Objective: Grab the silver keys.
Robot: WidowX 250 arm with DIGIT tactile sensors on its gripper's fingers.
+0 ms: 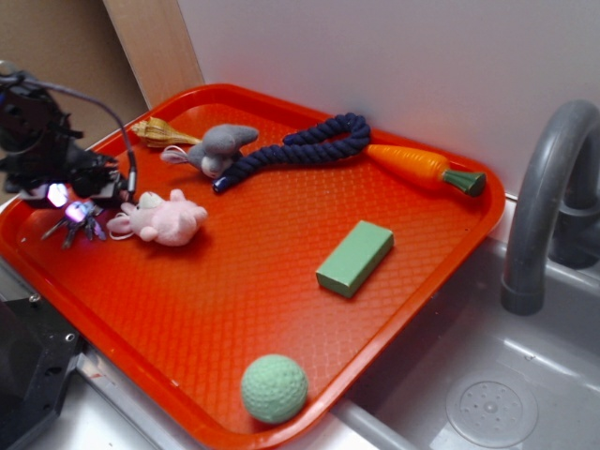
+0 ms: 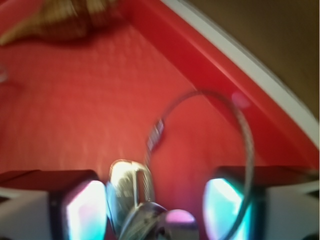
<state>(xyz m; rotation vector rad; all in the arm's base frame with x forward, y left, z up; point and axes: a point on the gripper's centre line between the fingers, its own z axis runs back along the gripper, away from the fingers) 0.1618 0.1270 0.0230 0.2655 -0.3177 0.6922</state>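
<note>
Silver keys (image 1: pixel 78 223) at the left corner of the red tray (image 1: pixel 281 281), directly under the gripper (image 1: pixel 73 204), just left of the pink plush toy (image 1: pixel 164 220). Between the jaws in the wrist view: key heads (image 2: pixel 131 197) sitting in the gap, gripper's cable (image 2: pixel 235 150) looping up and over the right pad (image 2: pixel 222 207). Jaws apart, not closed on the metal; contact with either pad unclear. Blades fanned down-left in the exterior view, long axis roughly diagonal. Seen from both: cable loop, blurred in the wrist view. Seen only from outside: grey plush (image 1: pixel 220 147), navy rope (image 1: pixel 300 148), carrot (image 1: pixel 422 167), green block (image 1: pixel 354 258), green ball (image 1: pixel 275 387). Seashell (image 2: pixel 65 20) in both.
</note>
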